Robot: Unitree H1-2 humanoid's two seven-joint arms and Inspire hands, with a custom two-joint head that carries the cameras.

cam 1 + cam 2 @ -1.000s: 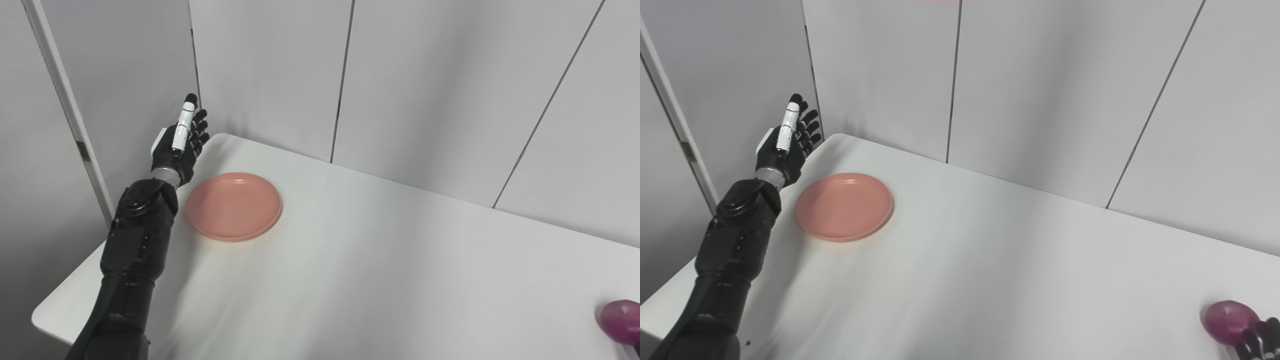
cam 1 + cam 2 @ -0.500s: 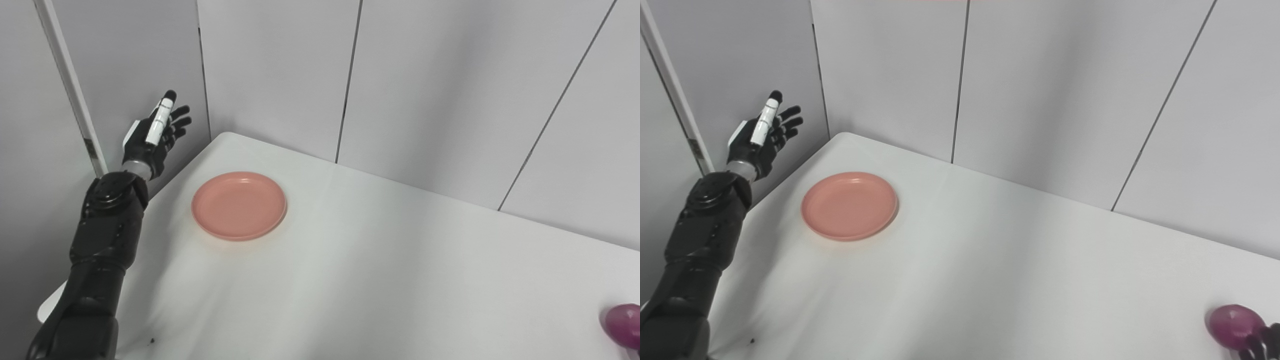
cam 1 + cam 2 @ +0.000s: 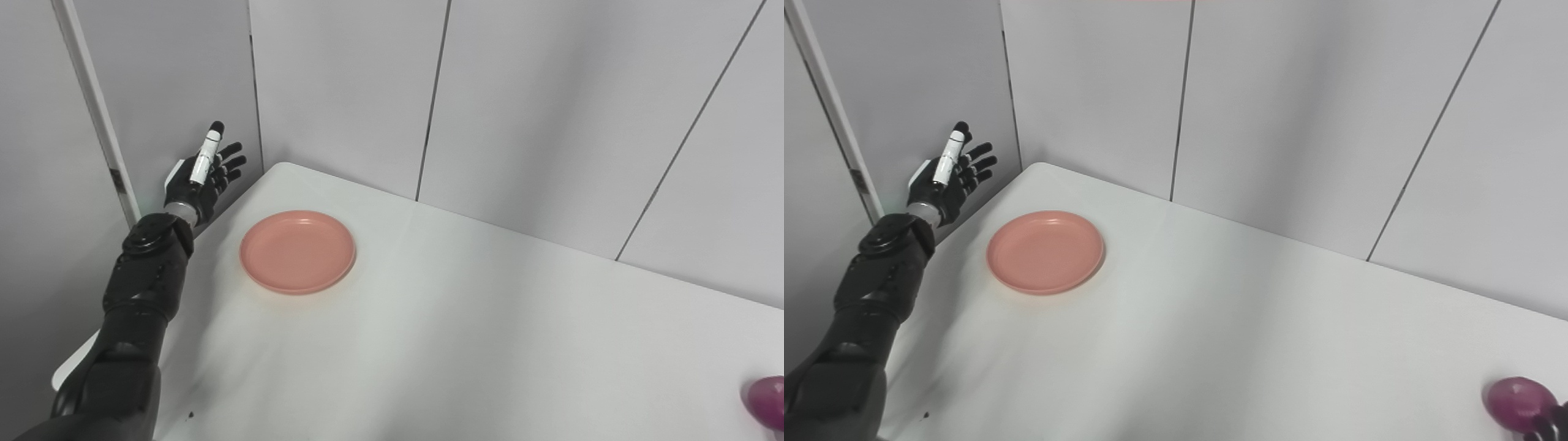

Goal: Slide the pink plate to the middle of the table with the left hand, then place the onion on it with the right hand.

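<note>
One pink plate (image 3: 297, 252) on the white tabletop (image 3: 465, 331), near the far left corner, well short of the middle. Round and shallow, salmon-pink, with a low raised rim and a smooth bare inside; lying flat, touched by nothing. At the opposite end, near the front right corner, one onion (image 3: 1514, 396): purple-magenta, glossy, rounded, cut off by the picture's edge in the left eye view and shown whole in the right eye view. Well apart from the plate, with the bare middle of the tabletop between them.

Beyond the tabletop's left edge, raised beside the grey wall panel (image 3: 165, 92): the left hand (image 3: 201, 180), black with a white stripe along one finger, fingers spread and pointing up and away, holding nothing. Near the plate but clear of it, off to its left and a little farther back. Dark forearm coming up from the bottom left corner of the picture.

Just in front of the onion, at the bottom right corner of the right eye view: only a few dark fingertips of the right hand (image 3: 1545, 430). Too little showing to tell whether spread or closed, or whether touching the onion.
</note>
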